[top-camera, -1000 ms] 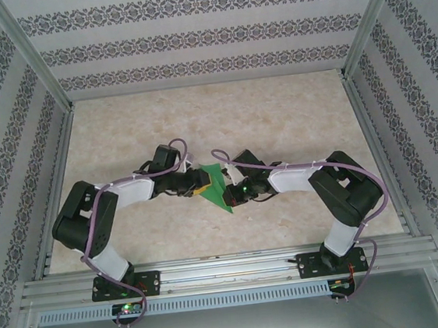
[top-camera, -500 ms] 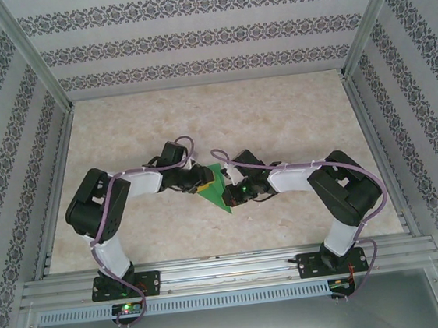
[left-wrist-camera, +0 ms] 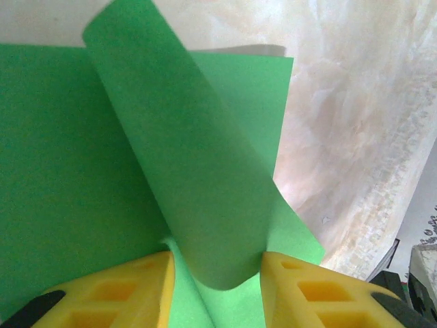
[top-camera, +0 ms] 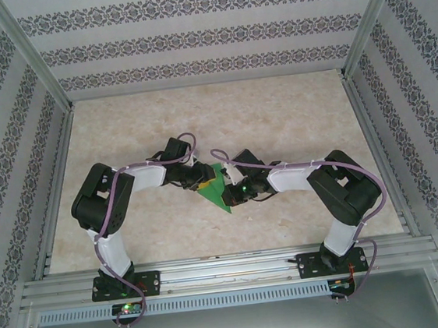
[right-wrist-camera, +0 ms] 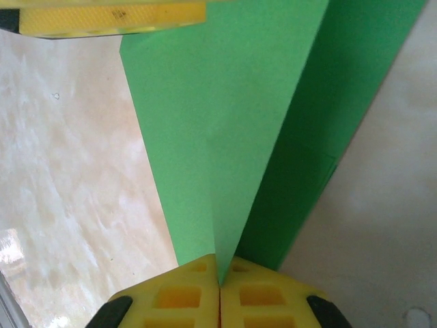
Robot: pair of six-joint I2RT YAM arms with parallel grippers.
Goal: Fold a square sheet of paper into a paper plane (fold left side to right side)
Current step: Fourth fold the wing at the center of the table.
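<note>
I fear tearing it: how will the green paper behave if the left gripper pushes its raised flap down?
Probably floppy: the paper curls over softly at the left gripper. Likely thin and light: the right gripper closes almost fully on its folded edge. It seems to hold creases.

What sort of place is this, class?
Likely a robot lab cell: left arm and right arm bolted to a metal rail, patterned walls enclosing a table, green paper between the arms.

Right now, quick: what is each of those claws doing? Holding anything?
Left gripper: open, with a curled flap of the green paper between its fingers.
Right gripper: closed, pinching the green paper's folded edge.
</note>
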